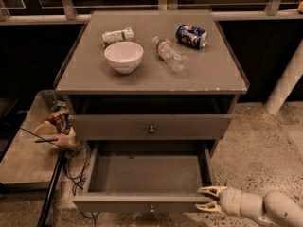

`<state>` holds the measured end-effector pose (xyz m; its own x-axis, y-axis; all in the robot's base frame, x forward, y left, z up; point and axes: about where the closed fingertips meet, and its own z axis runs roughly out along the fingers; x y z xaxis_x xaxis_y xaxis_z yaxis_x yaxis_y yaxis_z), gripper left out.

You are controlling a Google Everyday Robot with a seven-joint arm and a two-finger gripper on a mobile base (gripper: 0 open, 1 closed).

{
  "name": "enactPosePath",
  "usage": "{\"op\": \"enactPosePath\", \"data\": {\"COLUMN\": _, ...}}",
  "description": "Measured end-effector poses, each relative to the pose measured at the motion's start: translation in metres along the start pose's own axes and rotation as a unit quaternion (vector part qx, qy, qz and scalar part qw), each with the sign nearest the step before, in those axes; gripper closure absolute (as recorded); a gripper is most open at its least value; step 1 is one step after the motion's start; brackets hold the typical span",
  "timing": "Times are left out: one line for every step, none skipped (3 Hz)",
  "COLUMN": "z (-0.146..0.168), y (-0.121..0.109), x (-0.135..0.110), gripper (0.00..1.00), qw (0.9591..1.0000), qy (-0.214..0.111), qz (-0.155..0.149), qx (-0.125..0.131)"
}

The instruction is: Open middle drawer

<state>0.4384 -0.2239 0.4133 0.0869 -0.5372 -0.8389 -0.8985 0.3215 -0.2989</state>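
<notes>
The middle drawer (147, 174) is pulled far out of the grey cabinet (151, 79), and its plain grey inside shows. Its flat front (137, 204) has a small round knob (151, 208) at the lower edge of the view. My gripper (207, 198) comes in from the lower right, level with the right end of that front. Its two pale fingers (210, 190) are spread apart, one just above and one just below the front's right corner. It holds nothing. The drawer above (150, 126), with its own knob (151, 129), sits nearly closed.
On the cabinet top lie a white bowl (123, 56), a crumpled packet (118, 35), a clear plastic bottle (170, 54) and a blue can (191, 35). A low shelf with small objects (57, 126) and cables (75, 167) stands at the left. A white post (284, 82) is at the right.
</notes>
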Motion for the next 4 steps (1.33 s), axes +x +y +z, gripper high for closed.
{"op": "enactPosePath", "data": {"z": -0.0048, "y": 0.0099, "x": 0.0015, "gripper": 1.00, "qw": 1.0000, "qy": 0.000, "qz": 0.001, "qx": 0.005}}
{"op": "enactPosePath", "data": {"z": -0.0048, "y": 0.0098, "x": 0.0014, "gripper": 0.82, "qw": 1.0000, "qy": 0.000, "qz": 0.001, "qx": 0.005}}
{"op": "enactPosePath", "data": {"z": -0.0048, "y": 0.0098, "x": 0.0014, "gripper": 0.61, "qw": 1.0000, "qy": 0.000, "qz": 0.001, "qx": 0.005}}
{"op": "enactPosePath", "data": {"z": -0.0048, "y": 0.0099, "x": 0.0014, "gripper": 0.37, "qw": 1.0000, "qy": 0.000, "qz": 0.001, "qx": 0.005}}
